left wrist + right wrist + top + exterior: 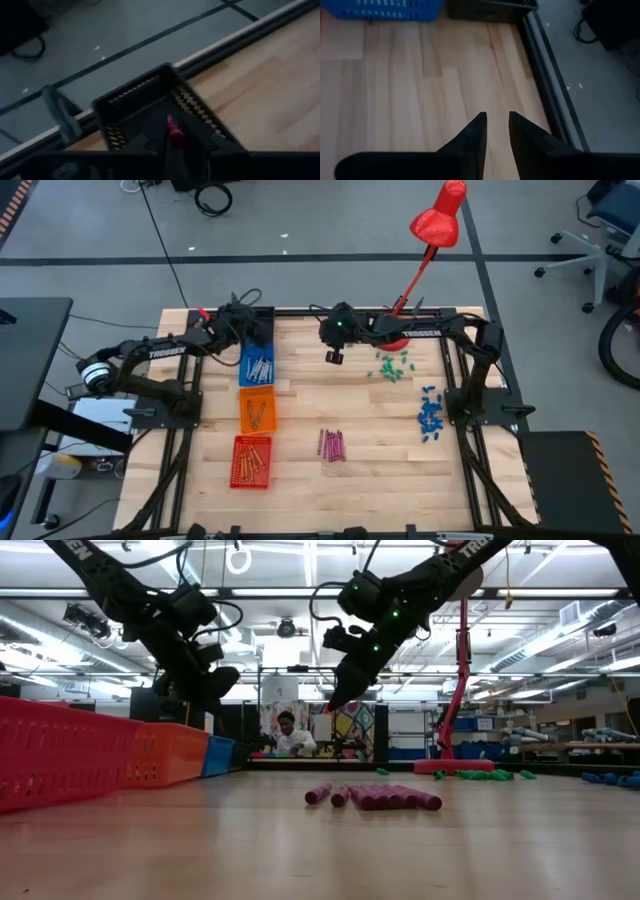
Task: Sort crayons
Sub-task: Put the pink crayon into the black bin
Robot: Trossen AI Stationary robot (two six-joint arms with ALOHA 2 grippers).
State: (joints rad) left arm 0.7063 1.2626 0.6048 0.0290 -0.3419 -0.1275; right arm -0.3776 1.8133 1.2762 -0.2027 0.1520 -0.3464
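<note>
Pale wood planks make up your desk point(400, 450), framed by dark rails and standing on a grey floor crossed by black tape lines. A red lamp point(438, 218) leans over the far edge. Along the left side you have 4 bins in a row: black point(262, 323), blue point(257, 366), orange point(257, 410) and red point(251, 462). The low view looks into a workshop with ceiling strip lights, where a person point(290, 735) sits well behind the desk.

Your magenta crayons point(332, 445) lie side by side near the middle of the desk. Grey crayons point(262, 367) sit in the blue bin and brown crayons point(258, 412) in the orange bin. Green bits point(392, 366) and blue bits point(430, 414) are scattered on the right side.

Your left hand point(175, 142) hangs over the black bin, its fingers clamped on 1 magenta crayon point(173, 131); only the crayon's tip shows between them. Your right hand point(496, 125) hovers above bare wood near the far edge, fingers slightly apart with nothing between them.

What the red bin holds is hard to make out from above. The left wrist view is dark, so the black bin's inside stays unclear.
</note>
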